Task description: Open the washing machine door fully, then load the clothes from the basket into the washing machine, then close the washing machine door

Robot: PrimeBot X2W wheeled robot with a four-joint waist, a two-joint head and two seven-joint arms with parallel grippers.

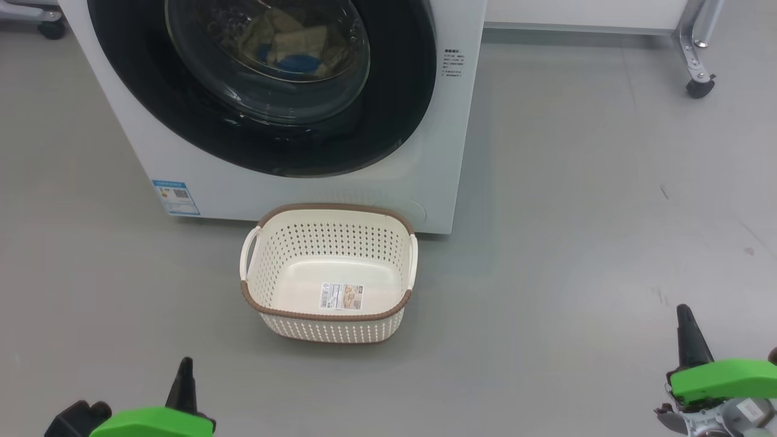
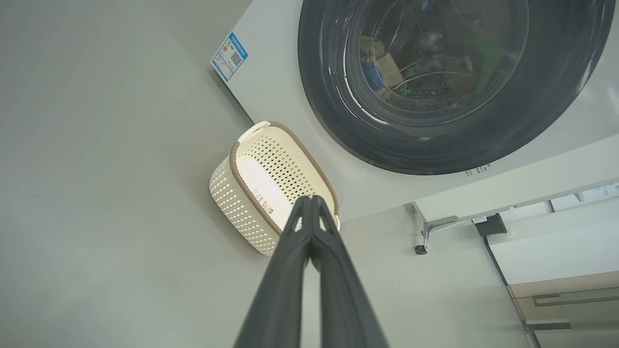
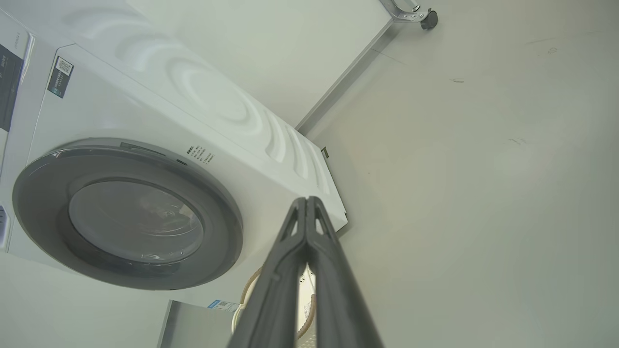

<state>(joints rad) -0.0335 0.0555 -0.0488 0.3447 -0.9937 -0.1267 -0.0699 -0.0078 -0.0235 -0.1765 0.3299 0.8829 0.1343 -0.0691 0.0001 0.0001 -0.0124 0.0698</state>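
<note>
The left gripper (image 1: pixel 184 370), 7 o'clock, and right gripper (image 1: pixel 686 318), 5 o'clock: fingers pressed together, empty. At centre the basket (image 1: pixel 328 331) is empty; clothes (image 1: pixel 291 42) lie behind the shut door (image 1: pixel 400 91), 12 o'clock. Confirm flush latching.

Before me the grey floor (image 1: pixel 576 243) carries the washing machine (image 1: pixel 303 191) and, just in front of it, the basket (image 1: pixel 328 317) (upright; contact between them I cannot confirm). A castered metal leg (image 1: pixel 698 73) stands well apart to my right. Small dark scuffs (image 1: pixel 663 192) noted nearby.
</note>
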